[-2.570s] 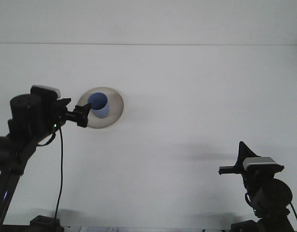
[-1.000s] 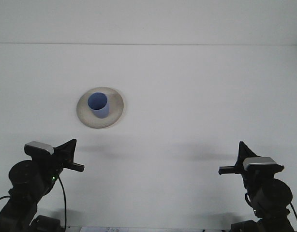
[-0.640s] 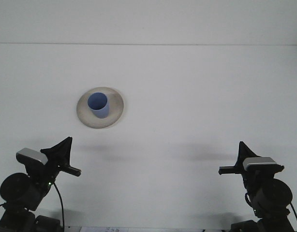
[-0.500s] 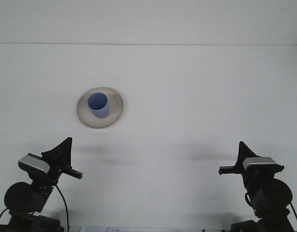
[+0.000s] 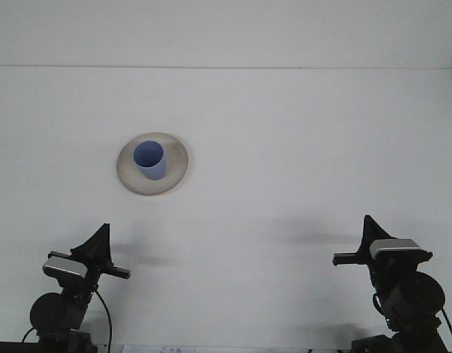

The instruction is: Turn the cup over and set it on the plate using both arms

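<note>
— Blue, the cup (image 5: 150,160); where did it stand?
— It stood upright, mouth up, on the pale plate (image 5: 177,170), at the left of the white table (image 5: 299,147).
— And the grippers?
— The left gripper (image 5: 101,254) and the right gripper (image 5: 358,246) were low at the near edge, well apart from the plate. Whether their jaws were spread, I could not tell.

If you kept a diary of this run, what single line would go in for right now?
stage: done | blue cup: upright on plate | left gripper: near edge, holding nothing | right gripper: near edge, holding nothing
</note>
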### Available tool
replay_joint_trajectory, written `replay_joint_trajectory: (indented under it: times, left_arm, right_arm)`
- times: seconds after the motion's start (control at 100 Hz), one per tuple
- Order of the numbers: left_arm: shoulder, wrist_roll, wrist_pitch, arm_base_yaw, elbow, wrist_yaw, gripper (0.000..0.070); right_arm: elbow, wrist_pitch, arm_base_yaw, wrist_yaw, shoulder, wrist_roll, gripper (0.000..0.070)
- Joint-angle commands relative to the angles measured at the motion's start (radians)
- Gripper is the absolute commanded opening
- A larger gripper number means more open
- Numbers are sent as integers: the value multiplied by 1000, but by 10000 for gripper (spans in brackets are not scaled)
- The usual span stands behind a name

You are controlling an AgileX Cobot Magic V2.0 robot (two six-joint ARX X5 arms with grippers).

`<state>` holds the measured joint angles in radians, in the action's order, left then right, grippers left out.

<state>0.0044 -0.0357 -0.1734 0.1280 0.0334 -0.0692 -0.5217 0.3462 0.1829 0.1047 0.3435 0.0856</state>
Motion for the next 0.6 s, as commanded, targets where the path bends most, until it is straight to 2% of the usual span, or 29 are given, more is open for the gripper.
replay_joint_trajectory:
  times: [0.0, 0.59]
  left_arm:
    - [-2, -5, -12, -13, -19, 3, 12]
    - [-1, 2, -10, -22, -19, -1, 14]
  right_arm:
    - [-11, -10, 3, 0, 2, -4, 0]
    - [-11, -10, 3, 0, 2, -4, 0]
